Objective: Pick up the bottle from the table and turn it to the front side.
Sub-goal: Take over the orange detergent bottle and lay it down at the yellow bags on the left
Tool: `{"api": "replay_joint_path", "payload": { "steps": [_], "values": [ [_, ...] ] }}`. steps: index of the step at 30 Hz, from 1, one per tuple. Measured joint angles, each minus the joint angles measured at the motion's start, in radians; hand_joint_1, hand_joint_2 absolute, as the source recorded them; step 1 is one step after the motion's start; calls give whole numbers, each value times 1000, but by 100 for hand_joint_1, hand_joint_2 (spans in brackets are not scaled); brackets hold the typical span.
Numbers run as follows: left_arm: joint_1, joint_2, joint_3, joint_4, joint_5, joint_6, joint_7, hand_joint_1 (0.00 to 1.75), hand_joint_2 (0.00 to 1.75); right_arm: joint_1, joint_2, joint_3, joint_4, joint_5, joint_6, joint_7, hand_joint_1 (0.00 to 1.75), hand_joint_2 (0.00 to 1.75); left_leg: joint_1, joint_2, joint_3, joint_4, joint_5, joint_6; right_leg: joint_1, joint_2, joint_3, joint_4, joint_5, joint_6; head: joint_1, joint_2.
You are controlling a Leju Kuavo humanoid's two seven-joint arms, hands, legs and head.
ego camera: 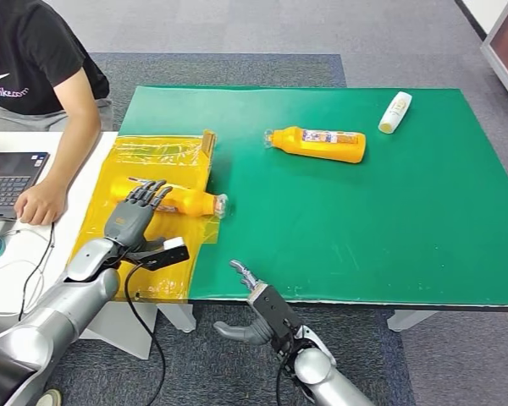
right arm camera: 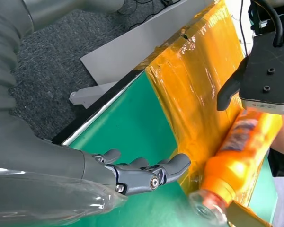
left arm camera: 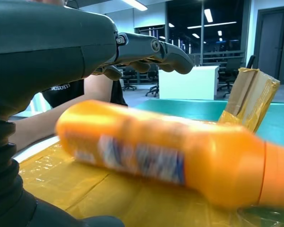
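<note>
1. The bottle (ego camera: 190,202) the task is about is glossy orange plastic with a clear cap, lying on its side at left-centre of the head view. It rests on a crinkly yellow wrapped sheet (ego camera: 149,156) with its cap end poking over onto the green.
2. The left hand (ego camera: 131,218) is just over the bottle's base end with its dark fingers spread flat and wide, holding nothing. In the left wrist view the fingers (left arm camera: 158,49) stand above the bottle (left arm camera: 162,151) with a gap between them, so it's apart, not gripping.
3. The right hand (ego camera: 259,309) is at lower centre of the head view, past the front edge of the worktop (ego camera: 367,220), fingers loosely apart and empty. The right wrist view shows it open (right arm camera: 140,172) near the bottle's cap end (right arm camera: 237,165).
4. The worktop surface is flat matte green, smooth looking.
5. A second orange bottle (ego camera: 318,144), same shape, lies on its side at upper centre with a blue and white label. The writing is too small to read.
6. A small white bottle (ego camera: 395,112) lies at upper right.
7. A person (ego camera: 41,68) in a black shirt sits at upper left, one hand beside a laptop (ego camera: 8,178) on a white desk. The shirt print looks like "nike.com".
8. There's a yellow taped cardboard flap (ego camera: 207,142) standing at the sheet's far corner.
</note>
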Motion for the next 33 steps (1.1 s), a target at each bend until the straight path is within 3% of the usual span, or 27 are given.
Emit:
{"api": "replay_joint_path", "payload": {
  "steps": [23, 33],
  "values": [
    [5, -8, 0, -9, 5, 18, -33, 0, 175, 0, -3, 3, 1, 5, 0, 1, 0, 175, 0, 0, 0, 0, 0, 0, 0, 0, 0, 0, 0, 0, 0, 0],
    [59, -13, 8, -153, 91, 13, -51, 0, 175, 8, -10, 2, 1, 10, -17, 8, 0, 175, 0, 0, 0, 0, 0, 0, 0, 0, 0, 0, 0, 0, 0, 0]
  ]
}}
